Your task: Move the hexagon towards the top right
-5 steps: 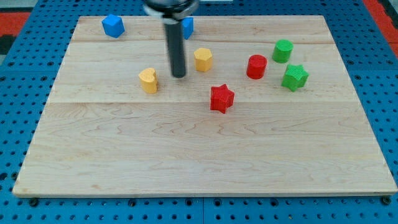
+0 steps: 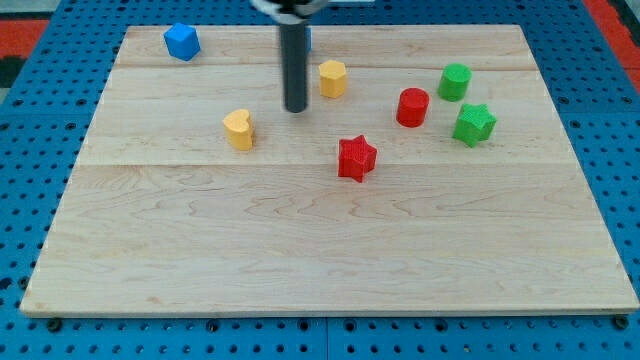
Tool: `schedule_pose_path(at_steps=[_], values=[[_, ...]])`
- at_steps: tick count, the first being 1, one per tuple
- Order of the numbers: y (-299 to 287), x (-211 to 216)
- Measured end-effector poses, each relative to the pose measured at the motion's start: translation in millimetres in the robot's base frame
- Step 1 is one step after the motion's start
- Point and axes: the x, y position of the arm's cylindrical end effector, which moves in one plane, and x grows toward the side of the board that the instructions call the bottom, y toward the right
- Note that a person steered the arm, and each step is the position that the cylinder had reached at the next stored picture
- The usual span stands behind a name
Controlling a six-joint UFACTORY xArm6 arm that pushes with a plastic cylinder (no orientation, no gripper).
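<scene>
The yellow hexagon [image 2: 333,78] lies on the wooden board [image 2: 320,240], in the upper middle of the view. My tip [image 2: 296,108] is just to the left of the hexagon and slightly below it, a small gap apart. The dark rod rises from the tip toward the view's top.
A yellow heart [image 2: 238,129] lies left of the tip. A red star [image 2: 356,158] is below right. A red cylinder [image 2: 412,107], a green cylinder [image 2: 455,82] and a green star [image 2: 474,124] sit at the right. A blue block [image 2: 181,41] is top left; another blue block [image 2: 308,38] peeks from behind the rod.
The yellow hexagon has moved up and slightly right. My tip has moved up and a little right, following it.
</scene>
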Motion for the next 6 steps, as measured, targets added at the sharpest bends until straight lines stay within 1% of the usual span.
schedule_pose_path(at_steps=[1, 2, 3, 4, 5, 6], values=[[21, -29], [74, -32], [114, -59], [132, -66], [106, -69], [114, -92]])
